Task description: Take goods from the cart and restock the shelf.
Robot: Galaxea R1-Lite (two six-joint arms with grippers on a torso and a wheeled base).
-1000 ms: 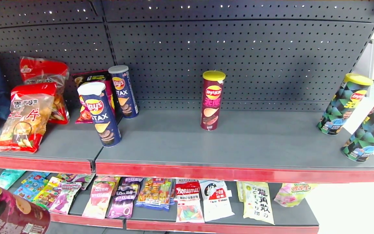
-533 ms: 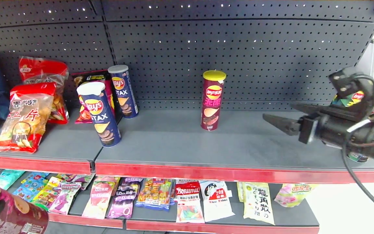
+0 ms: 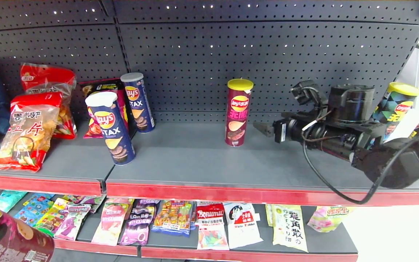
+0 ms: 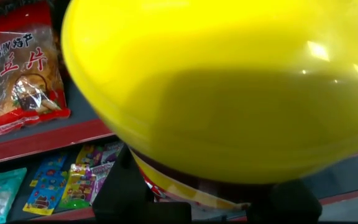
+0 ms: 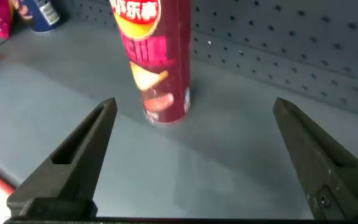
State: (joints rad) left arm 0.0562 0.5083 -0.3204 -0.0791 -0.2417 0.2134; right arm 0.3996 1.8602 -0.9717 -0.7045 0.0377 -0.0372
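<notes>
- Two maroon chip cans are showing up: the standing can (image 3: 238, 112) is sitting upright mid-shelf, near the back of the shelf (image 3: 267, 163). The held can (image 3: 9, 240) is hanging low on the left.
- The left gripper (image 4: 204, 199) is looking clamped on the held can, yellow lid toward its wrist camera.
- The right gripper (image 3: 261, 128) is hovering over the shelf, jaws spread wide, carrying nothing.
- Key bit: the standing can is sitting just ahead of the right gripper's tips, long axis vertical, so the right arm is way nearer.
- I'm guessing the held can is going beside it.
</notes>
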